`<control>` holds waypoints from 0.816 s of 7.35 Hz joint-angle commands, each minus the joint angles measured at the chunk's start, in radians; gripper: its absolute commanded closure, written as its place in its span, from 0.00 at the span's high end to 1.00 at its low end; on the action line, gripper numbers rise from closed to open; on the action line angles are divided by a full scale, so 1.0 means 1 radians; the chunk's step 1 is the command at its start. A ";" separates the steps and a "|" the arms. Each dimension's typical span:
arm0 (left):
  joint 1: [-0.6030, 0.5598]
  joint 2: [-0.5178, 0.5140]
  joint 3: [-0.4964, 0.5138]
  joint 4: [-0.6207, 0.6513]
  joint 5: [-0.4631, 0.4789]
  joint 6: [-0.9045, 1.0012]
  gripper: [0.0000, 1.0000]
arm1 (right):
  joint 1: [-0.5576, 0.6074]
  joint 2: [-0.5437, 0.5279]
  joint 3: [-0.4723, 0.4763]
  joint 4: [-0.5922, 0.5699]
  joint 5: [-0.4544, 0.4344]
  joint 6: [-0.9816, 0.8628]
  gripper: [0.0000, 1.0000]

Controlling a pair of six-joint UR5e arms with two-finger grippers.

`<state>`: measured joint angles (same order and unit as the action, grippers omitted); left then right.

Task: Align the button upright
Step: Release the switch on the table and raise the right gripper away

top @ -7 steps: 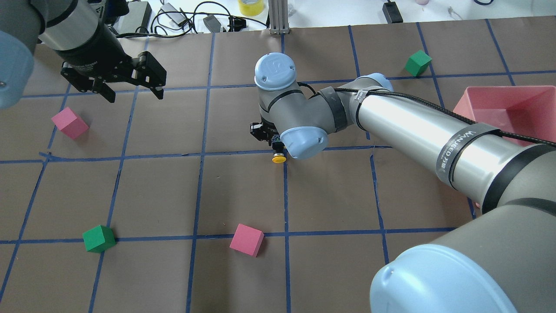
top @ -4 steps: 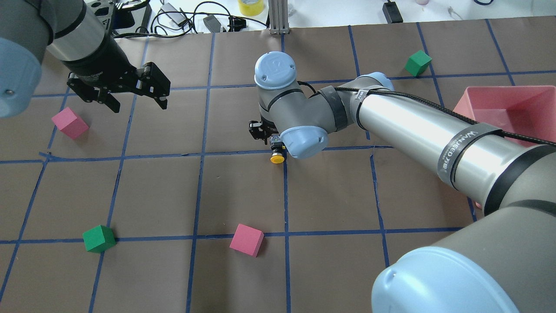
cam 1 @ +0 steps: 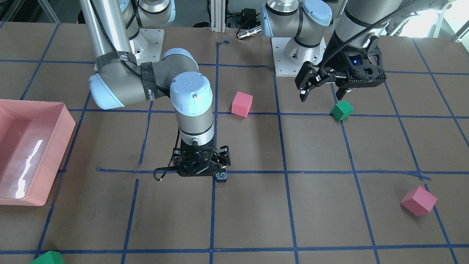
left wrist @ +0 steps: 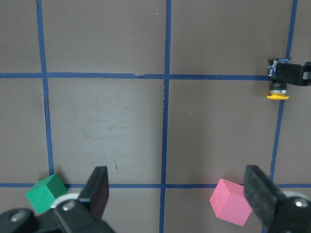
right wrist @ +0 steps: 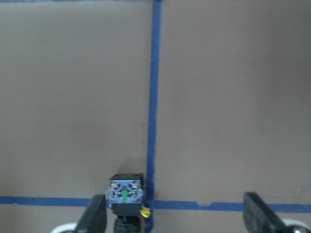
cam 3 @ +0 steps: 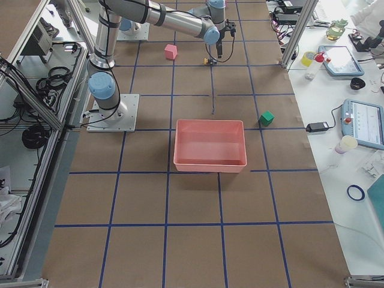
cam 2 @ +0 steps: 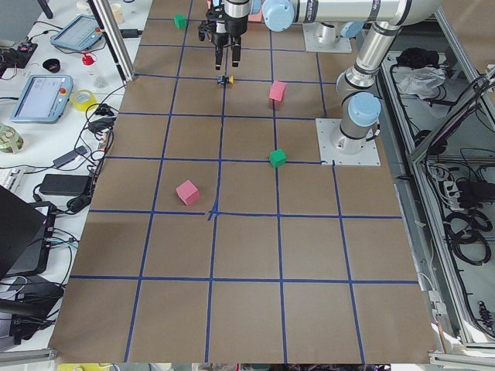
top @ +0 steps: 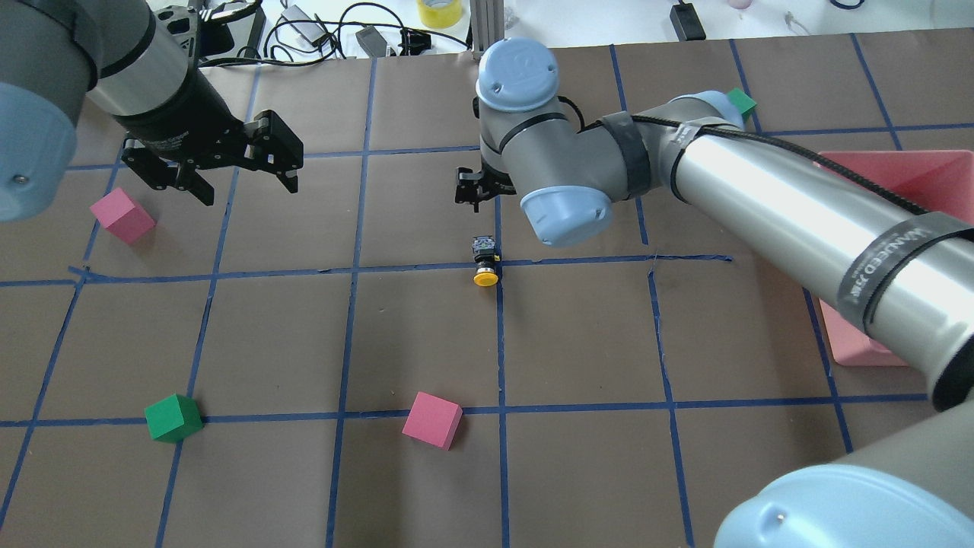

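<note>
- Closest to the robot, on the brown bench [top: 586, 342] with its blue tape grid, the near pink cube [top: 431, 419] sits on a tape line about mid-width. The near green cube [top: 173, 418] sits on that same line, well off to the left.
- Further out, in the middle of the bench, the button [top: 485, 262] lies on its side right at a crossing of tape lines. Its yellow cap points back toward the robot, the black body is behind it, and the pale base faces the far side, so it isn't upright.
- Just beyond the button the right gripper [right wrist: 180, 221] hangs pointing down, jaws spread wide and holding nothing. From overhead the button lies clear of it. In the wrist camera the button shows low and off to one side of the gap.
- Off to the left, the left pink cube [top: 122, 215] rests on the bench. The left gripper [top: 249, 190] hovers above the bench just right of that cube, jaws wide apart and empty.
- Out on the right, a pink tray [top: 928, 179] shows partly from behind the right arm.
- Farthest out, the far green cube [top: 740, 97] peeks out from behind the right arm's elbow.
- Past the bench's far edge lie cables and a roll of yellow tape [top: 439, 11].
</note>
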<state>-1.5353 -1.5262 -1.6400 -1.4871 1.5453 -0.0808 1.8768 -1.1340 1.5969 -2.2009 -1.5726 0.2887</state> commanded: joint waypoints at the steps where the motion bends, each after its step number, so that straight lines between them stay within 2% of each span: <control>1: 0.000 -0.017 -0.023 0.022 0.009 -0.017 1.00 | -0.138 -0.142 -0.005 0.170 0.008 -0.127 1.00; 3: 0.009 -0.035 -0.122 0.045 0.006 -0.016 1.00 | -0.269 -0.338 -0.005 0.479 -0.003 -0.233 1.00; 4: 0.011 -0.040 -0.138 0.089 0.006 -0.025 1.00 | -0.301 -0.430 -0.012 0.556 0.005 -0.271 1.00; 6: 0.003 -0.051 -0.164 0.157 0.002 -0.098 1.00 | -0.303 -0.469 -0.006 0.560 -0.001 -0.275 1.00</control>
<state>-1.5279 -1.5714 -1.7819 -1.3800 1.5495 -0.1251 1.5825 -1.5743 1.5877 -1.6601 -1.5702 0.0227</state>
